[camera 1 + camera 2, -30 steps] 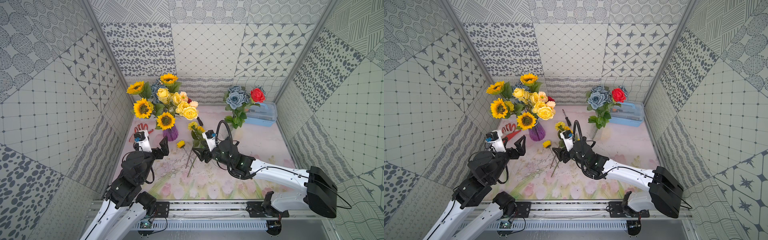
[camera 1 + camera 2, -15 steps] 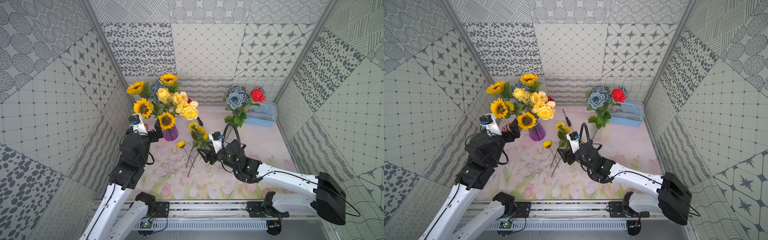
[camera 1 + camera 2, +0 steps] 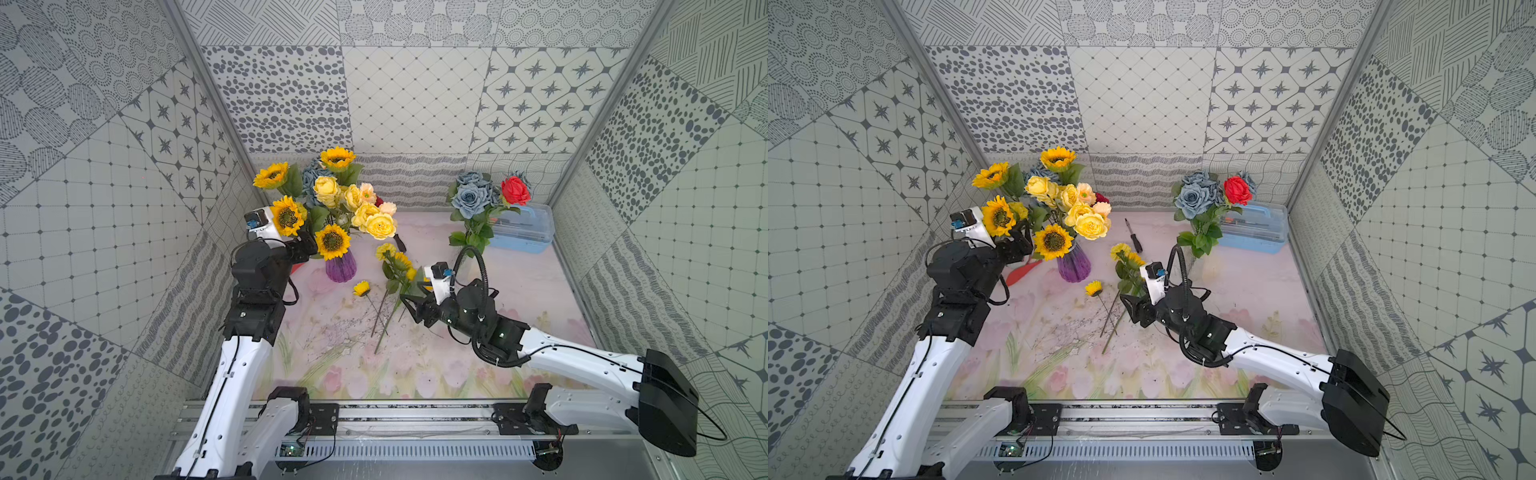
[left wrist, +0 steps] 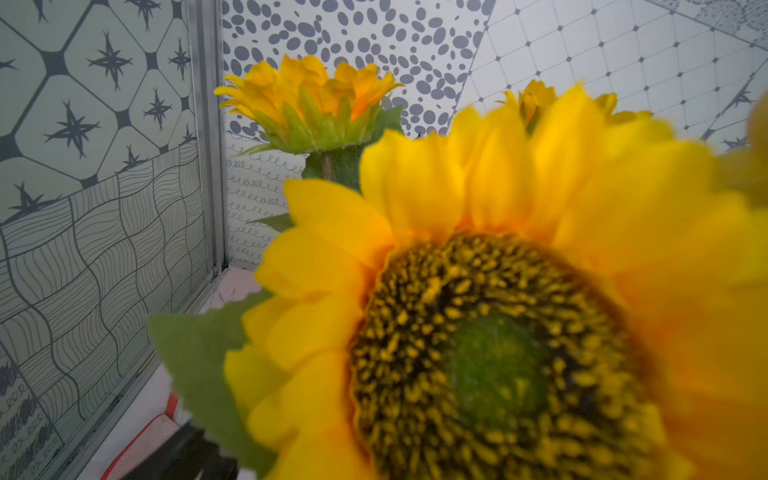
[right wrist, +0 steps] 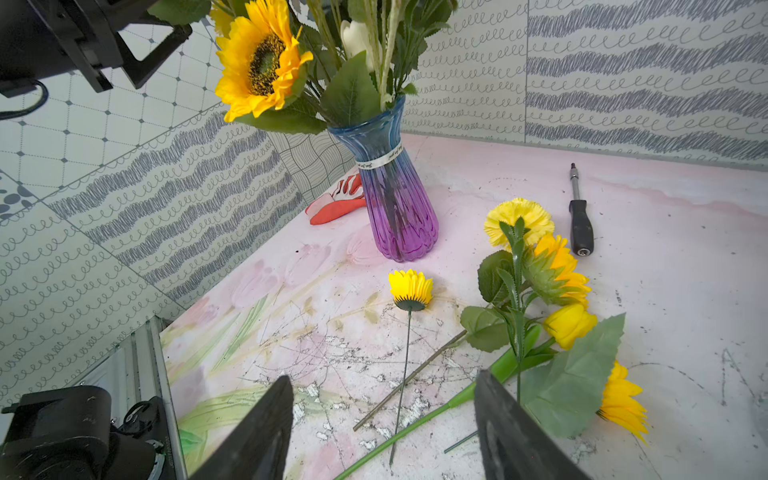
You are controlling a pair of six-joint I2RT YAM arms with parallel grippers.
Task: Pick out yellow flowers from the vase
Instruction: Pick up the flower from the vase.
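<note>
At the back left of the tulip-printed mat (image 3: 332, 374), a purple vase (image 3: 340, 268), upright; round its neck a white ribbon (image 5: 380, 160) with cursive script, too small to read. Inside the vase, 4 sunflowers, among them a low sunflower (image 3: 332, 242) just over the rim and a leftmost sunflower (image 3: 286, 215); alongside, pale yellow roses (image 3: 380, 225) and peach blooms (image 3: 368, 193).

Left gripper (image 3: 301, 249) raised beside the bouquet, just under the leftmost sunflower, whose face fills the left wrist view (image 4: 498, 353); only a sliver of dark finger at that view's edge; fingers wide apart.

Right gripper (image 5: 382, 376) well above the mat in front of the vase; fingers (image 5: 257, 432) spread wide, clamped on nothing; thin stems on the mat visible through the gap.

Already out of the vase, lying on the mat between it and the right gripper: a small yellow bloom (image 5: 411, 286) on a wire stem; a yellow carnation (image 5: 517, 220); a fallen sunflower (image 5: 561, 266); a yellow tulip (image 5: 569, 324); 1 half-hidden sunflower (image 5: 621, 399) under a leaf.

Near the carnation, a black-handled screwdriver (image 5: 581, 226); left of the vase, a red and white item (image 5: 336, 203) flat by the wall; at the back right, a second bunch (image 3: 469, 199) of grey-blue roses with 1 red rose (image 3: 515, 190), in front of a pale blue box (image 3: 525, 232).
</note>
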